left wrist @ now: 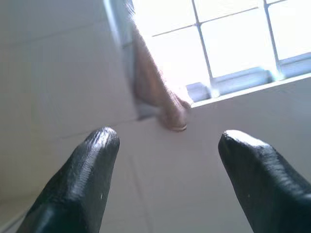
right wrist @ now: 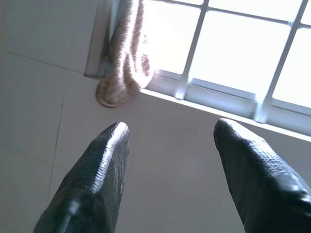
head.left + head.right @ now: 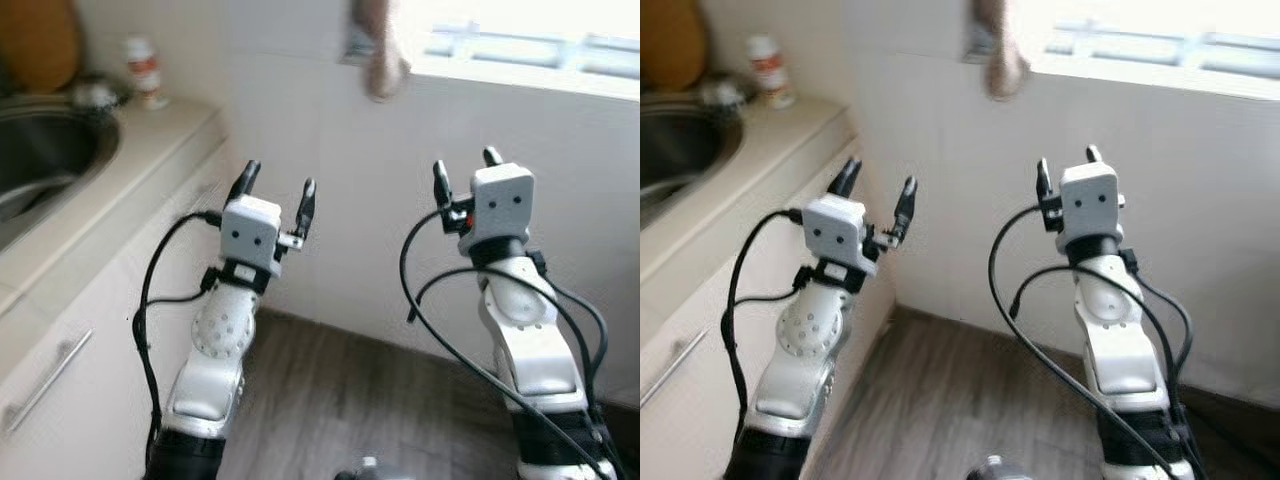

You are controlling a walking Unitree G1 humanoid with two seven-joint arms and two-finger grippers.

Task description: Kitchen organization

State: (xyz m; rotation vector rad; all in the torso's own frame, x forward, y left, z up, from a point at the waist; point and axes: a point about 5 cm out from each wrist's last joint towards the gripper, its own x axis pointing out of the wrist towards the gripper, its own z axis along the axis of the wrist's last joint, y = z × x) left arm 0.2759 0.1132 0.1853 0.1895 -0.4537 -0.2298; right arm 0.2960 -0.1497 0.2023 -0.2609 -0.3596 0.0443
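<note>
While both arms are raised before a white tiled wall (image 3: 330,190), the left tool (image 3: 277,188) points up and toward the wall, its two black fingers (image 1: 82,179) spread with nothing between them. The right tool (image 3: 464,168) stands beside it, well apart, also aimed up at the wall, fingers (image 2: 97,170) likewise spread and bare.

A brownish cloth (image 2: 125,63) hangs from the window sill (image 3: 520,75) above, its long axis running down, the rounded lower end resting against the tiles. It lies higher than both tools, between them in the head views, touching neither.

At the robot's left a pale counter (image 3: 120,180) carries a steel sink (image 3: 50,160); a small white bottle (image 3: 145,70) with a red label stands upright near the back corner. A cabinet handle (image 3: 45,385) shows below. The floor (image 3: 340,400) is dark wood.
</note>
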